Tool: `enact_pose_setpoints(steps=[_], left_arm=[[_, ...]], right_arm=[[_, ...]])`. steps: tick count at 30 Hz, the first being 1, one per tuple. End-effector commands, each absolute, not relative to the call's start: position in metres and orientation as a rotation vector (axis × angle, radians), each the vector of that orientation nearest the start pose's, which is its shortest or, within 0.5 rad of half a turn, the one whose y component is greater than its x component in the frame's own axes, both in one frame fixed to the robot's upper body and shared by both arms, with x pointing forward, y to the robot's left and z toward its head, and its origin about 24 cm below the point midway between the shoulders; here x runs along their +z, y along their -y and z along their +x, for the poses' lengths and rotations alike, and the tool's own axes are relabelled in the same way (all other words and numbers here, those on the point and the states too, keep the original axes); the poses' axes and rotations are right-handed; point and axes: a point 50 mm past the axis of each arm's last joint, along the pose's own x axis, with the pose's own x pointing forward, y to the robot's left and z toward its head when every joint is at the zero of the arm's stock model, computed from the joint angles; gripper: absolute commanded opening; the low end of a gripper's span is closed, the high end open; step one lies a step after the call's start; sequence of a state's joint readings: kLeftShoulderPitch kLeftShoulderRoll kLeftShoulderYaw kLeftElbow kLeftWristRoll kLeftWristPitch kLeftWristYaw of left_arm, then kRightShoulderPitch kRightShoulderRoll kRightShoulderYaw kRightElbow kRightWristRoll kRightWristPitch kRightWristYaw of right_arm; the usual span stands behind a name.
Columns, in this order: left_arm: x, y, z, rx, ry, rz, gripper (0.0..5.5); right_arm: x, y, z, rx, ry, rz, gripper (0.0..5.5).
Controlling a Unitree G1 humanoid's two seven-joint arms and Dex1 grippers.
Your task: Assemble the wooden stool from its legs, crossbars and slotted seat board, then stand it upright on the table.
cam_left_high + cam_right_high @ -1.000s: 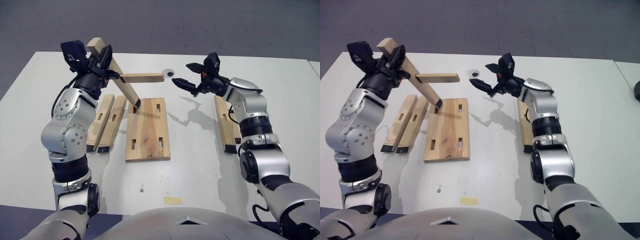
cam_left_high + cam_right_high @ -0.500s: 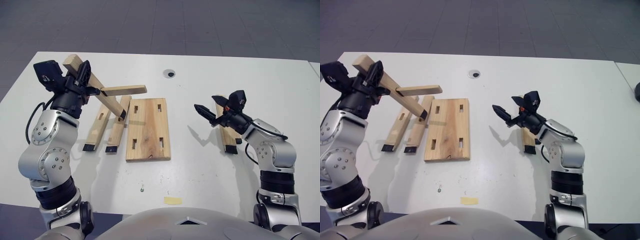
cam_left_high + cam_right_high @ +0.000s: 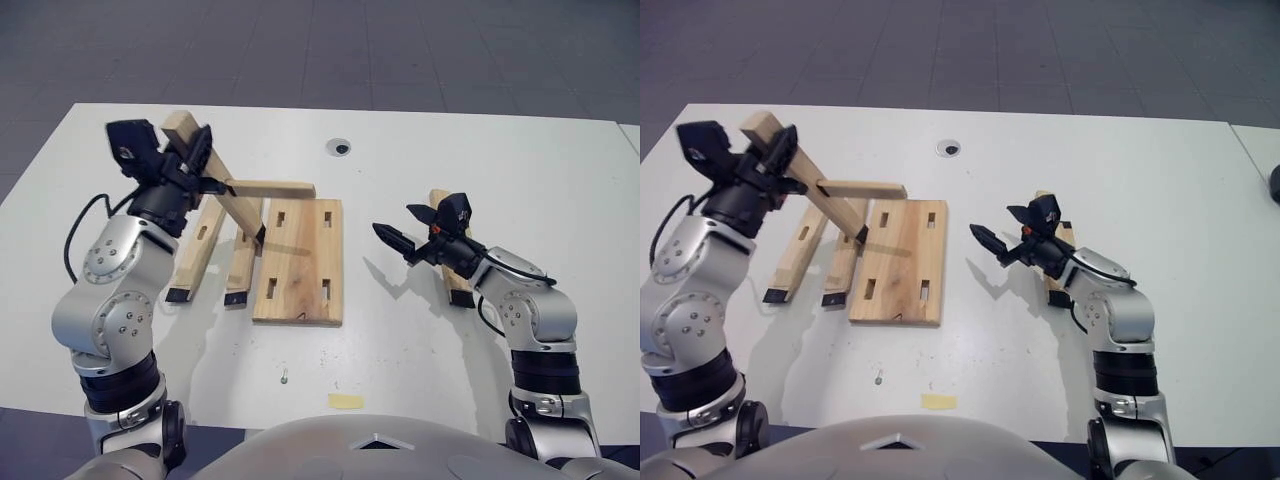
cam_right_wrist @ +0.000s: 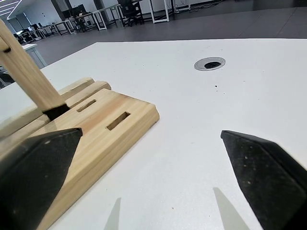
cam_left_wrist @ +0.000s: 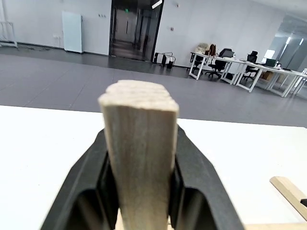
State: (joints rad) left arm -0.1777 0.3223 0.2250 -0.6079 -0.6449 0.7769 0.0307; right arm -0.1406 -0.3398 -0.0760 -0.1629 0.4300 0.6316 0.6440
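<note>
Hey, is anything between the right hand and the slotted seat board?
Nothing visible does. The open right hand hovers beside the seat board, only bare table between them. The leg in the left hand is at the board's opposite edge.

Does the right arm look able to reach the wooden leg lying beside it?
Probably yes: the right pincer is open and empty, and the leg lies on the table just beneath its wrist.

Bright, even light from overhead falls on the white table (image 3: pixel 400 130). Shadows are soft and pale. The raised leg (image 3: pixel 225 195) throws a faint band across the seat board (image 3: pixel 300 280), and the boards lying flat have thin dark edges. In the left wrist view, ceiling lamps (image 5: pixel 155 4) glow in the hall behind.
</note>
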Motion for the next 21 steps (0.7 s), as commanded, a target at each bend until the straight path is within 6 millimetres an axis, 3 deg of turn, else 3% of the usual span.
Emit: enact_pose_setpoints(steps=[1,8,12,16,21], left_arm=[[0.141,-0.173,0.252,-0.226,-0.091,-0.178,1.02],[0.159,-0.143,0.276,-0.320,0.003,-0.193,1.02],[0.164,-0.134,0.281,-0.348,0.025,-0.208,1.02],[0.165,-0.144,0.279,-0.310,0.033,-0.197,1.02],[0.176,-0.170,0.279,-0.245,0.065,-0.157,1.02]], right_arm=[[0.078,0.174,0.263,0.685,-0.285,0.170,5.40],[0.067,0.167,0.249,0.766,-0.353,0.144,5.40],[0.061,0.191,0.229,0.838,-0.437,0.026,5.40],[0.075,0.202,0.208,1.025,-0.495,0.052,5.40],[0.073,0.182,0.186,1.230,-0.574,0.040,5.40]])
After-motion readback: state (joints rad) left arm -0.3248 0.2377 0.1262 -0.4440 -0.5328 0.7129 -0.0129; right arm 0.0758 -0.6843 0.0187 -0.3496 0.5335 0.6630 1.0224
